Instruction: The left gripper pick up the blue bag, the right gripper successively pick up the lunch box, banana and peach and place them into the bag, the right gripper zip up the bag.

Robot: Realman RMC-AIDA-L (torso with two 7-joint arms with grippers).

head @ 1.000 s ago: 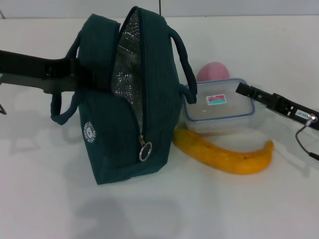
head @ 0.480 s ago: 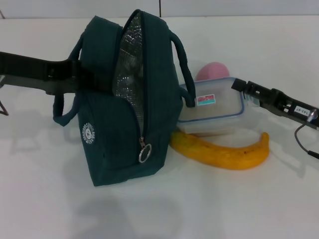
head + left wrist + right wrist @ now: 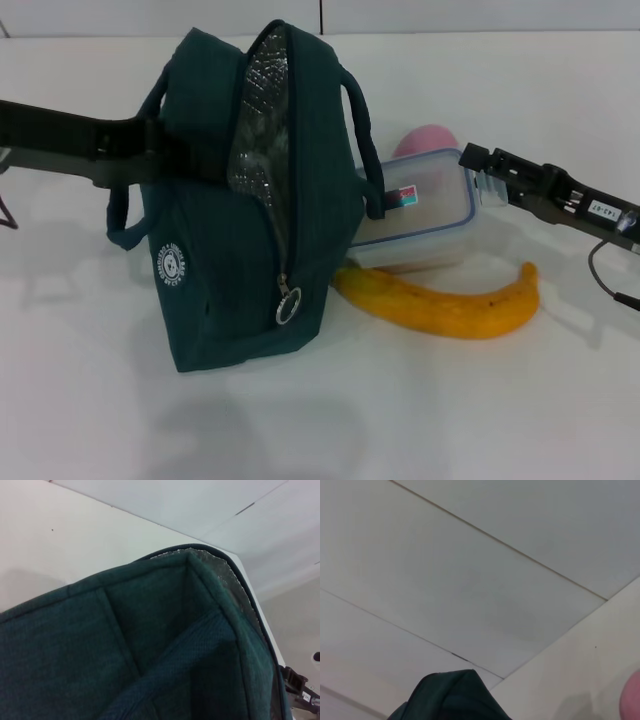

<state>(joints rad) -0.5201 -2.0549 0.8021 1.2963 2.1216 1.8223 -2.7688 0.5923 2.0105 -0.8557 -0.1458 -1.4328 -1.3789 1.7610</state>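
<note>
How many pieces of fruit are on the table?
2: the banana lies in front of the lunch box, and the peach sits behind it, partly hidden. Nothing shows whether the bag hides more.

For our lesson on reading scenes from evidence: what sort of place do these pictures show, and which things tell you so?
Probably a robot test bench, not a kitchen: a bare white table, two black grippers, left and right, and staged picnic items, namely a bag, lunch box and banana.
</note>
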